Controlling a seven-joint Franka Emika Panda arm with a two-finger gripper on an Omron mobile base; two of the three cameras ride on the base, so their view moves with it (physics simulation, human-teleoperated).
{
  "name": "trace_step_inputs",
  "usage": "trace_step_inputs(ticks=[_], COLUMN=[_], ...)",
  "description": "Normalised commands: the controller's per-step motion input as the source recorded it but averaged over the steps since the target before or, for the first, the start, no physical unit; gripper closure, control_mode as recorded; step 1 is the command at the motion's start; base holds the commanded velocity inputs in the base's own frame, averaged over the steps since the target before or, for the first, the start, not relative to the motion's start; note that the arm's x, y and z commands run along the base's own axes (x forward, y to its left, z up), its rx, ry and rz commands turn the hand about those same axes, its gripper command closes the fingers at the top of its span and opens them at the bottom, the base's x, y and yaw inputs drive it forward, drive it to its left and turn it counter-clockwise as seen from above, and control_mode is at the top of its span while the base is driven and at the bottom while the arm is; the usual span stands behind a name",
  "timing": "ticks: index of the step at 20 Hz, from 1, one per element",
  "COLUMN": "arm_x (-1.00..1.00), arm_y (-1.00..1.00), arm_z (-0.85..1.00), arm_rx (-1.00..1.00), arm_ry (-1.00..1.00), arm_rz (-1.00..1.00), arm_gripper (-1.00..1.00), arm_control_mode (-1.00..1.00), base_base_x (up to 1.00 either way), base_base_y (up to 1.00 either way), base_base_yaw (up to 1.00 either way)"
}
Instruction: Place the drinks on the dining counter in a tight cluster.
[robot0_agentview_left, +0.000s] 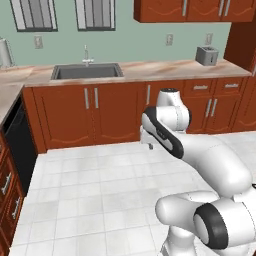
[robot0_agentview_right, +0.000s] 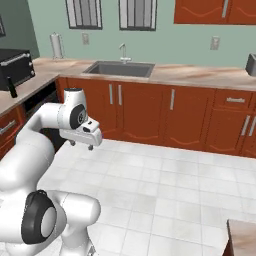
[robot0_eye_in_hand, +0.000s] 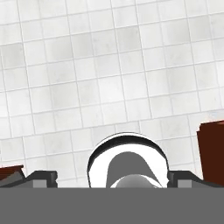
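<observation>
End effector over glossy white square tiles — finger spread unclear, steel sink in marble counter

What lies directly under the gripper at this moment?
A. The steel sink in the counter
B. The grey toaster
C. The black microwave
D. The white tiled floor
D. The gripper hangs over the white tiled floor, in front of the red-brown cabinets; the sink and the toaster are up on the counter behind it, and the hand view also looks down on floor tiles.
</observation>
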Motion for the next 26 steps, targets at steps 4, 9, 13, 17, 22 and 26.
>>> trace_step_inputs(ticks=[4, 9, 13, 17, 22, 26], arm_x=[0.0, 0.0, 0.0, 0.0, 0.0, 0.0], arm_y=[0.0, 0.0, 0.0, 0.0, 0.0, 0.0], arm_z=[0.0, 0.0, 0.0, 0.0, 0.0, 0.0], arm_rx=[0.0, 0.0, 0.0, 0.0, 0.0, 0.0], arm_ry=[0.0, 0.0, 0.0, 0.0, 0.0, 0.0], arm_rz=[0.0, 0.0, 0.0, 0.0, 0.0, 0.0], arm_gripper=[-1.0, -1.0, -1.0, -1.0, -1.0, -1.0], arm_control_mode=[1.0, 1.0, 1.0, 1.0, 1.0, 1.0], base_base_x=[0.88, 0.6, 0.41, 0.42, 0.55, 0.71], base_base_y=[0.32, 0.26, 0.08, 0.04, 0.02, 0.0], base_base_yaw=[-0.12, 0.23, 0.58, 0.61, 0.53, 0.46])
